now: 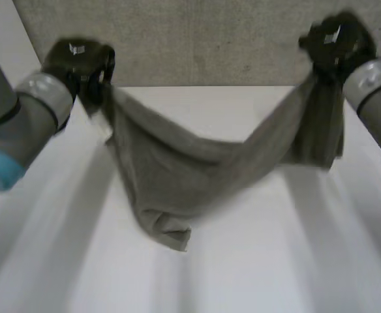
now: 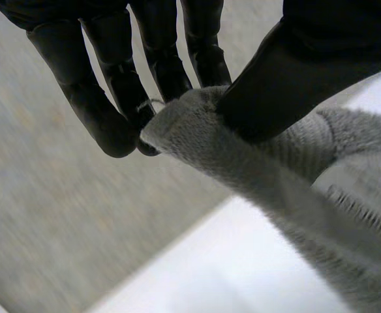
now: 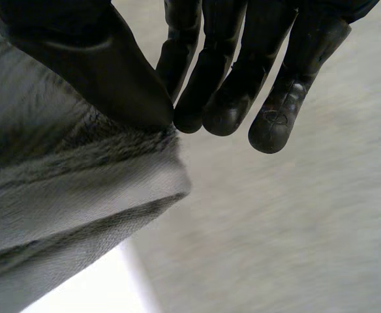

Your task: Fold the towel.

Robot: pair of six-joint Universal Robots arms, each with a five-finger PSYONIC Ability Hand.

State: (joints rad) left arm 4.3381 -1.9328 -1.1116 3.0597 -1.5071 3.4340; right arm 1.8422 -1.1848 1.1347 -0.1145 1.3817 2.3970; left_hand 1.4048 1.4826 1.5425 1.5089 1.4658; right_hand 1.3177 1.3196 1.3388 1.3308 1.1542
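The left hand [image 1: 78, 60] pinches one corner of the grey towel [image 1: 177, 163] between thumb and fingers, above the white table [image 1: 295, 261]; the cloth sags toward the table; the right hand [image 1: 337, 42] pinches the opposite corner likewise.

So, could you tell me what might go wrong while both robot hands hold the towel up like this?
The left robot hand pinches the towel just by its edge between thumb and fingers, as does the right robot hand; either pinch might slip. The towel sags unevenly, so it may land bunched on the table.
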